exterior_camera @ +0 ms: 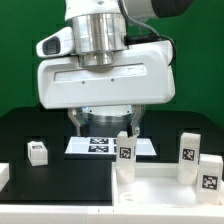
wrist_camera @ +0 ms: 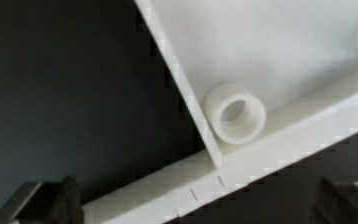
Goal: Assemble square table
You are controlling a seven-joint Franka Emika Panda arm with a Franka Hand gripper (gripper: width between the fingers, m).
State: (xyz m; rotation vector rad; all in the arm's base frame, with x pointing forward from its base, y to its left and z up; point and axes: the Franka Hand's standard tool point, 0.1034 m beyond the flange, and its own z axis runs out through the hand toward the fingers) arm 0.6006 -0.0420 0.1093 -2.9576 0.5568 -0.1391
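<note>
Item: square top (exterior_camera: 165, 190), white, raised rim, lying on the black desk (exterior_camera: 40, 180) at the exterior view's lower right. Wrist view shows its rim and a round socket (wrist_camera: 242, 113) inside a corner.
Legs: three white tagged blocks (exterior_camera: 126, 148) (exterior_camera: 188, 150) (exterior_camera: 209, 175) upright at the top; a fourth (exterior_camera: 38, 153) apart on the desk toward the exterior view's left.
Marker board (exterior_camera: 100, 146): flat behind the top.
Claw (exterior_camera: 104, 123): above the desk by a corner of the top, fingers (wrist_camera: 48, 200) spread wide, holding nothing.
</note>
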